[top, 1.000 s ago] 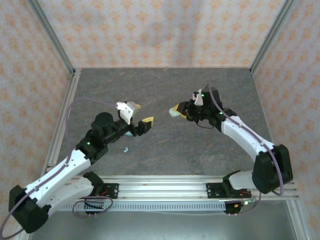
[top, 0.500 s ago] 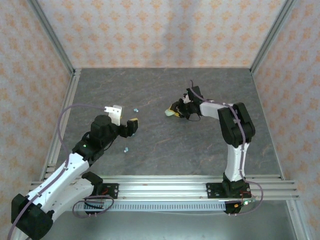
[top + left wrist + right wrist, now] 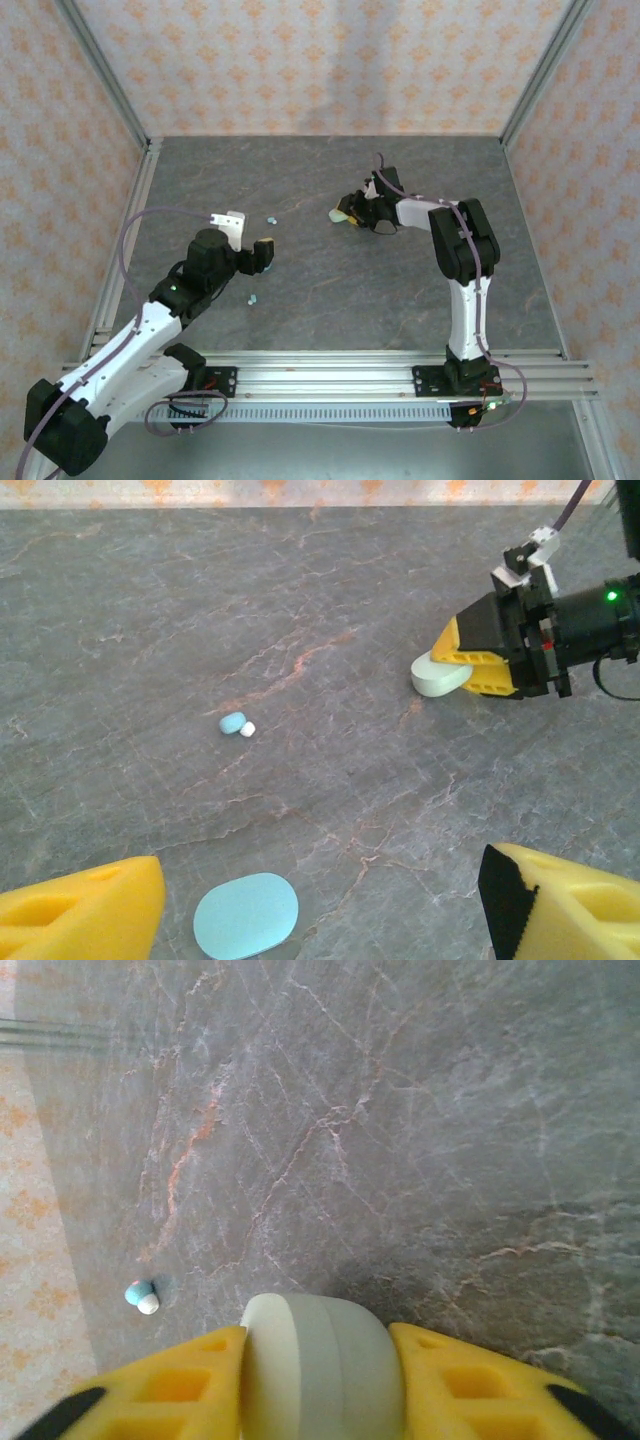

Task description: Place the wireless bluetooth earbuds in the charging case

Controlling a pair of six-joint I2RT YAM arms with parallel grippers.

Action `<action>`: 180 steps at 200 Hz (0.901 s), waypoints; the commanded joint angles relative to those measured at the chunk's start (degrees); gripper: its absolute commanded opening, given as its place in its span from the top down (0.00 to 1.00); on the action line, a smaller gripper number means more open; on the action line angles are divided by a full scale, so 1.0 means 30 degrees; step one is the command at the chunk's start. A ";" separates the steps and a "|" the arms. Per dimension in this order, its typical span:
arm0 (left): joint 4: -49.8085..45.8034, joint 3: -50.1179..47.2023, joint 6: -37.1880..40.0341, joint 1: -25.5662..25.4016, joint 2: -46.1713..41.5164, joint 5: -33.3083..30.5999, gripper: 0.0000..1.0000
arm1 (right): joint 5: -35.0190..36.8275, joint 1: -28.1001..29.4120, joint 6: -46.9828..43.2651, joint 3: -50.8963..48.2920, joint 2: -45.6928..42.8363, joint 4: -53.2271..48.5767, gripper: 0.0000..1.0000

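Right gripper (image 3: 316, 1338) first: it's clamped on the mint case (image 3: 320, 1375), 1 yellow finger on each flank, with the rounded end poking out ahead (a faint line across it may be the lid seam, and I see no gap there). It's low over the table (image 3: 300, 590); whether it touches down I can't tell. Over to the left gripper (image 3: 320, 885): its jaws are spread wide with nothing between them, and the blue case (image 3: 246, 916) lies flat on the stone just inside its left finger. Further out, 2 buds sit touching each other, a light blue earbud (image 3: 232, 722) and a pale earbud (image 3: 247, 730), well apart from both cases. The top view shows a second pair (image 3: 252, 298) close to the left arm. No bud is in a case yet, so by my reading the job has barely begun. The step in hand looks like presenting the mint case so it can be opened and loaded. To do that well, I'd say the right grip should stay on the lower half only, leaving the lid free, and the case should be held level and steady. The left should take 1 bud, not 2, coming straight down with its fingertips almost on the stone. It should close gently, since these tiny rounded bits will likely skid or pop out sideways.
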 commanded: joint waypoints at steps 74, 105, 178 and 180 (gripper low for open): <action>-0.2088 0.0620 -0.0163 0.0498 -0.0137 -0.1455 0.15 | 0.3545 0.0088 -0.2364 -0.2366 -0.4807 -0.3700 0.49; -0.3884 0.1373 -0.1973 0.0961 -0.0079 -0.2497 0.15 | 0.5037 0.1767 -0.4628 -0.2623 -0.6906 -0.5349 0.49; -0.5900 0.1692 -0.6457 0.4211 0.0534 0.0179 0.12 | 0.3934 0.7615 -1.0080 0.0728 -0.4610 -0.7183 0.47; -0.5936 0.1641 -0.6497 0.4412 0.0578 0.0328 0.12 | 0.3907 0.7703 -1.0167 0.0926 -0.4479 -0.7287 0.46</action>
